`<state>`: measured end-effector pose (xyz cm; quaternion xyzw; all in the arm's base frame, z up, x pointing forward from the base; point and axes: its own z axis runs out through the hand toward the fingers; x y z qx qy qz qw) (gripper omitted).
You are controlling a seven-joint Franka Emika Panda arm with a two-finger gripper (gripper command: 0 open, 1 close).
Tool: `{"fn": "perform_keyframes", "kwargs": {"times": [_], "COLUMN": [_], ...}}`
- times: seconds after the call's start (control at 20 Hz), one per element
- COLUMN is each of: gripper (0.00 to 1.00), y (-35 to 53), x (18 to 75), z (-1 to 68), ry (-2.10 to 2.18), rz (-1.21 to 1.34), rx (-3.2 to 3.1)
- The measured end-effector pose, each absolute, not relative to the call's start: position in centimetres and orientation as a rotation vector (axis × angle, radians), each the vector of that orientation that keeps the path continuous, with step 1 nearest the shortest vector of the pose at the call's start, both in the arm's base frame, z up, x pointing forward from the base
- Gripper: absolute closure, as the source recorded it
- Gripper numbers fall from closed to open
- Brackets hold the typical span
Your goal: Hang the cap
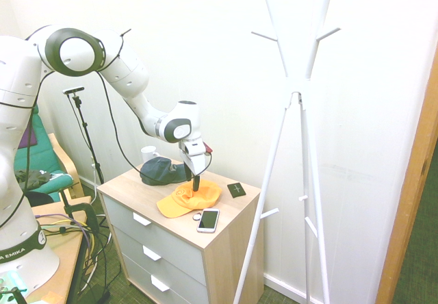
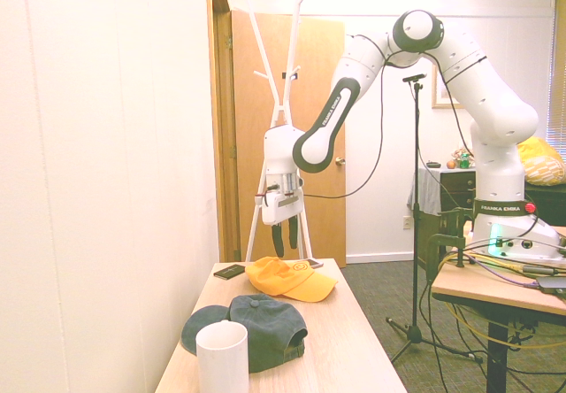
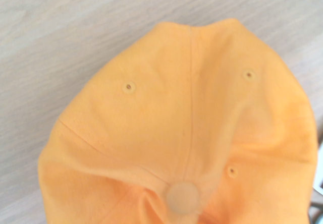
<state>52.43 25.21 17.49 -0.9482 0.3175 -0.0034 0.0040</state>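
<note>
A: Yellow cap (image 1: 189, 199) lies on the dresser surface (image 1: 130, 184), beside the navy cap (image 1: 163, 171); the tool (image 1: 195, 183) hangs above, fingers apart.

B: Soft crown may fold, so the grip could slip.

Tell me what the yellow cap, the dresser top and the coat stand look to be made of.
Yellow cap: woven fabric, likely cotton; matte, with stitched seams, sewn eyelets and soft creases.
Dresser top: pale wood or wood-look laminate; visible grain, low sheen, so I can't tell which.
Coat stand: smooth, uniformly white painted poles and pegs; wood or metal underneath cannot be told.
</note>
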Motion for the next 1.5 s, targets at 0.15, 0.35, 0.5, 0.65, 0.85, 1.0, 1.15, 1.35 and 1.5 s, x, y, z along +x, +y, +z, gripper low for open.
{"fn": "perform_keyframes", "kwargs": {"times": [0.15, 0.35, 0.5, 0.65, 0.85, 1.0, 1.15, 1.35, 1.5], "gripper": [0.0, 1.0, 1.0, 1.0, 1.0, 1.0, 1.0, 1.0, 1.0], "y": [25.8, 26.0, 26.0, 25.9, 26.2, 26.4, 26.4, 27.0, 27.2], "x": [52.4, 52.4, 52.4, 52.5, 52.5, 52.4, 52.5, 52.1, 52.0], "z": [16.8, 16.0, 15.7, 15.6, 15.7, 15.8, 15.8, 15.8, 15.8], "ry": [0.945, 0.923, 0.913, 0.901, 0.888, 0.882, 0.883, 0.869, 0.866], "rz": [-0.058, -0.095, -0.11, -0.133, -0.152, -0.157, -0.162, -0.166, -0.167], "rx": [-2.962, -2.969, -2.971, -2.976, -2.979, -2.981, -2.984, -2.989, -2.991]}}
